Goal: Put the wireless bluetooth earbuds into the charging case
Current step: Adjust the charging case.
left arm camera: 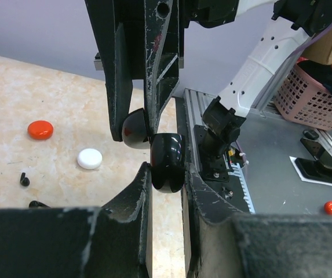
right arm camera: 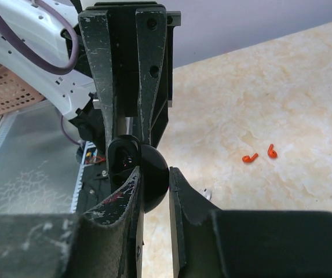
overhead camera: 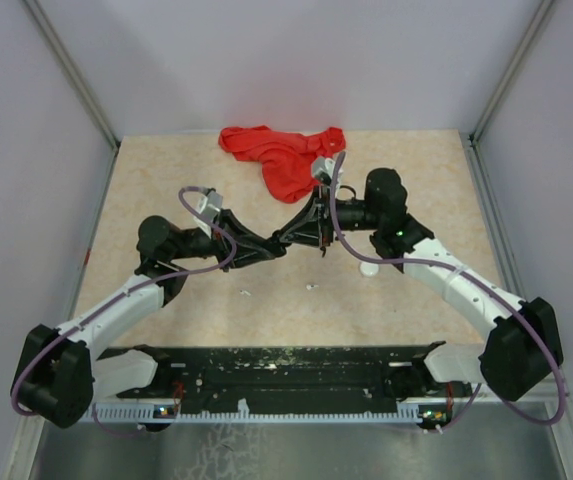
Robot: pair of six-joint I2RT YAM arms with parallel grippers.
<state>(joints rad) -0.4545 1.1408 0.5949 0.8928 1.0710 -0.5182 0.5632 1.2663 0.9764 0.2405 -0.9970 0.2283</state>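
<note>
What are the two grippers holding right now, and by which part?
Both hold the black charging case: the left gripper pinches one rounded half, the right gripper the other half.

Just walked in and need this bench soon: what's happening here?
Both arms meet above the table on one black charging case. The left gripper is shut on one half, the right gripper on the other. Two red earbuds lie loose on the table; a red case and a white case sit nearby.
</note>
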